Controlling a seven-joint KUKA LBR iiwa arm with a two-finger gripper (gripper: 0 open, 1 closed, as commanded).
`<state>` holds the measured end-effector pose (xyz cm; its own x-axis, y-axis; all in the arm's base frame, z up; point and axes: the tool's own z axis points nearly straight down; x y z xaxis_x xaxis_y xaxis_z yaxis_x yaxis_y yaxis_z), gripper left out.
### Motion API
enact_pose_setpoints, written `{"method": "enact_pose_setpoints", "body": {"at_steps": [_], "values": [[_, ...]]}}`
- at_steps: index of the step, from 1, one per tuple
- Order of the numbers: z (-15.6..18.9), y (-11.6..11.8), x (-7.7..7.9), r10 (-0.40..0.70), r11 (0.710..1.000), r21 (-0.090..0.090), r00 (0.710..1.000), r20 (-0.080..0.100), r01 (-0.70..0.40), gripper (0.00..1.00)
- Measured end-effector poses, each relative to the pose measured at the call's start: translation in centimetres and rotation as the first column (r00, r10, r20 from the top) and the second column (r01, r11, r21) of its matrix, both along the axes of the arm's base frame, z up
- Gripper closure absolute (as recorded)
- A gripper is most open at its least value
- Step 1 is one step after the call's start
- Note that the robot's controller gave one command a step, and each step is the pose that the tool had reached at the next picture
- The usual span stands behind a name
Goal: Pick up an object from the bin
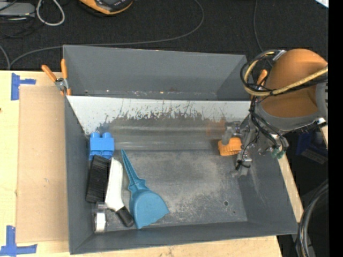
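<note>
- Hanging low at 3 o'clock of the bin (161,82), the gripper (241,162) sits close over the floor beside the right wall.
- Gripper state: cannot tell whether it is spread or closed, because the wrist and its cables mask the tips. The orange piece is seen between its fingers.
- Nearest thing: a small orange piece (229,146) at 2 o'clock of the floor, against the foot of the far wall. It lies between the gripper's fingers. Contact cannot be confirmed.
- Other contents lie well apart from the gripper:
  - a blue toy brick (102,143) at 10 o'clock
  - a heap below it at 8 to 9 o'clock: a black ribbed piece (98,179), a long white piece (114,189) and a blue funnel-shaped thing (143,202) with its spout toward 11 o'clock
- Step, as judged: positioning before a grasp. Nothing is lifted, so the pick is not yet done.
- Likely target, as judged: the orange piece, being the only thing within easy reach.
- Next move calls for:
  - no shift, as the fingers are already at the orange piece
  - keeping a straddle that leaves room for the far wall, which crowds one side
  - then a close and a straight lift
</note>
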<state>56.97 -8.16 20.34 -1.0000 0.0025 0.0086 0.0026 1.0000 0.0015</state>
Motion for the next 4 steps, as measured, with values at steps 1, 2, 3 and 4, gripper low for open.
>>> {"method": "enact_pose_setpoints", "body": {"at_steps": [1, 2, 3, 4], "values": [[0.4, 0.0, 0.2, 0.004, 1.0, -0.001, 1.0, 0.008, -0.004, 0.0], [-11.7, -4.3, 4.8, 0.194, 0.981, 0.001, 0.981, 0.012, -0.194, 0.0], [-13.4, -6.9, 3.7, -0.073, 0.997, 0.0, 0.997, 0.015, 0.073, 0.0], [-10.7, 3.2, 3.8, 0.128, 0.992, 0.003, 0.992, 0.007, -0.128, 0.0]]}}
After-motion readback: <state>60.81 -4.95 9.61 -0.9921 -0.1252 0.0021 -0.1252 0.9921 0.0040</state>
